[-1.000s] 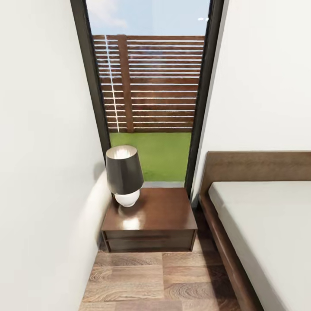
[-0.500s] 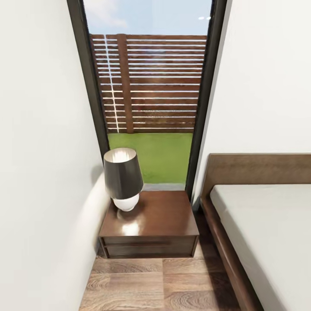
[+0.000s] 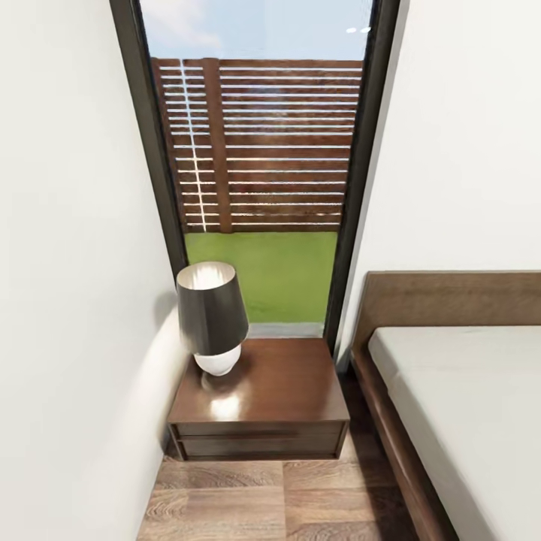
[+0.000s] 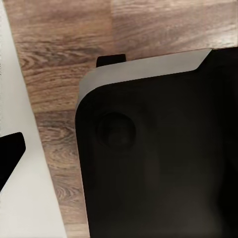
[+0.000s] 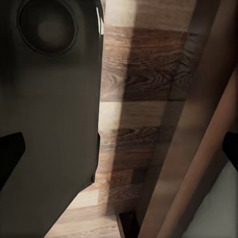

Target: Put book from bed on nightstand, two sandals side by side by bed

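A: Head view, items?
B: Nightstand (image 3: 259,398) against the tall window (image 3: 259,150); table lamp (image 3: 212,315) on its top, wall side. Bed (image 3: 458,406) just beside, mattress bare where seen.

A: Left wrist?
B: Dark robot body (image 4: 158,158) over plank floor (image 4: 59,69). Claw state: cannot tell.

A: Right wrist?
B: Floor (image 5: 134,114), bed frame (image 5: 198,163). Claw: cannot tell.

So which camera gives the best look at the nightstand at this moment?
The head view: the whole nightstand shows, glossy top and front, with the lamp standing on its left part, between the wall and the bed. The wrist views show floor planks and the robot's own dark body.
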### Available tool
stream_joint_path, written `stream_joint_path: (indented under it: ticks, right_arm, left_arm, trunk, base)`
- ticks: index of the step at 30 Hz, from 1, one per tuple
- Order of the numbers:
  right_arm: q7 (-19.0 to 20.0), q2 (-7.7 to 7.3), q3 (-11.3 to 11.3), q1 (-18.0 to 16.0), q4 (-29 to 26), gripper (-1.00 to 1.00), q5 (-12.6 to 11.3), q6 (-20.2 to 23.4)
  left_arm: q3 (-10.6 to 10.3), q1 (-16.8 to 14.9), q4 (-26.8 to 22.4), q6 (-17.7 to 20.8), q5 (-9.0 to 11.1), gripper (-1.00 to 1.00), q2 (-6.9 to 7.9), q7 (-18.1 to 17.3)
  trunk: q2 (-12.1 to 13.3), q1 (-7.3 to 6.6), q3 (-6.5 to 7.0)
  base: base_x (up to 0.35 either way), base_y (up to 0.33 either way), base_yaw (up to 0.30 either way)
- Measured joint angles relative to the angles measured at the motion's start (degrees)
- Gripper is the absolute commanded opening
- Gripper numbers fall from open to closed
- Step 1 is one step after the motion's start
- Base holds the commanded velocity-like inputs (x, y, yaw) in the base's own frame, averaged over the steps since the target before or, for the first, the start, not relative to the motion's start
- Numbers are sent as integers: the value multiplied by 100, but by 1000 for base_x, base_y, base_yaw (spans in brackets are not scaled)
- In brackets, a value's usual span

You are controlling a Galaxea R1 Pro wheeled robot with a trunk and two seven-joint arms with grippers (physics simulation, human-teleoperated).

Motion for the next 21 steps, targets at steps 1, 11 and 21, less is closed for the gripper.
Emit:
stream_joint_path:
  ticks: [1, 11, 21]
  right_arm:
    - [-1, 0, 0, 0, 0, 100, 0, 0]
    - [-3, 0, 0, 0, 0, 100, 0, 0]
    - [0, 0, 0, 0, 0, 100, 0, 0]
  left_arm:
    - [0, 0, 0, 0, 0, 100, 0, 0]
    - [0, 0, 0, -3, 0, 100, 0, 0]
    - [0, 0, 0, -12, 0, 100, 3, 0]
  trunk:
    - [0, 0, 0]
    - [0, 0, 0]
    - [0, 1, 0]
  base:
    - [137, 0, 0]
    - [134, 0, 0]
    - [55, 0, 0]
